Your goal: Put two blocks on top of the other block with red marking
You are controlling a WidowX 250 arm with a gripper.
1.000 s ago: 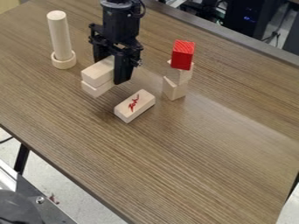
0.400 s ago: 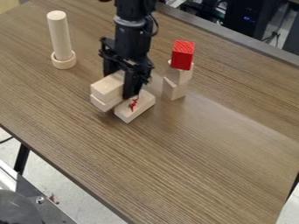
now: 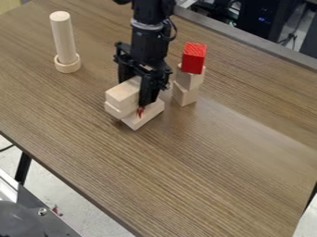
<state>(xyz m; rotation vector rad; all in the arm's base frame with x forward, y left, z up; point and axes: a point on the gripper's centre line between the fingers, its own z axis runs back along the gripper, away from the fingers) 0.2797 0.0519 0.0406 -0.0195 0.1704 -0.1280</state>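
The black gripper point(image 3: 137, 90) hangs at the upper middle of the camera view, shut on two stacked pale wooden blocks, an upper block point(image 3: 122, 96) and a lower block point(image 3: 117, 111). Beneath and slightly to their right, the block with red marking point(image 3: 146, 117) lies flat on the table, its left part and some of the marking covered by the held pair and the gripper. Whether the lower held block touches it I cannot tell.
Right of the gripper stands a stack of pale blocks point(image 3: 186, 94) topped by a red cube point(image 3: 193, 58). A tall wooden cylinder point(image 3: 63, 38) stands in a round base point(image 3: 67, 65) at the upper left. The brown table point(image 3: 204, 171) ends at a diagonal lower-left edge.
The gripper has moved right and down in the view with both blocks, from left of the marked block to over part of it. The marked block and the red-topped stack have stayed put.
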